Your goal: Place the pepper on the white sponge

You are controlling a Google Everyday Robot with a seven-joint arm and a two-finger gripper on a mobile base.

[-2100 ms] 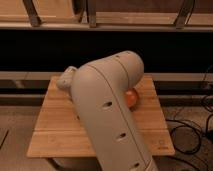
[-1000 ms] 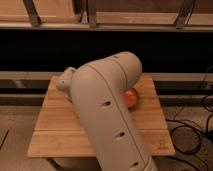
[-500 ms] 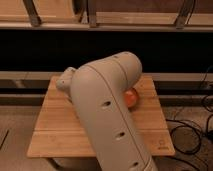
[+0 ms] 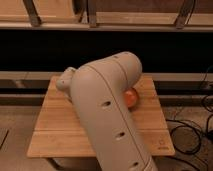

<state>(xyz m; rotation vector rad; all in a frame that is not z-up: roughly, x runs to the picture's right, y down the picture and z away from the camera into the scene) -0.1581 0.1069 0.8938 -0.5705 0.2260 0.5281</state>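
My beige arm (image 4: 107,115) fills the middle of the camera view and covers much of the small wooden table (image 4: 60,132). An orange pepper (image 4: 131,98) shows partly at the arm's right edge, low over the table's far right part; I cannot tell whether it is resting or held. The gripper is hidden behind the arm, somewhere over the far side of the table. The white sponge is hidden. A rounded arm joint (image 4: 65,80) sticks out at the table's far left.
A dark low shelf (image 4: 45,50) with wooden slats above runs behind the table. Black cables (image 4: 192,130) lie on the floor to the right. The table's front edge is near the bottom of the view.
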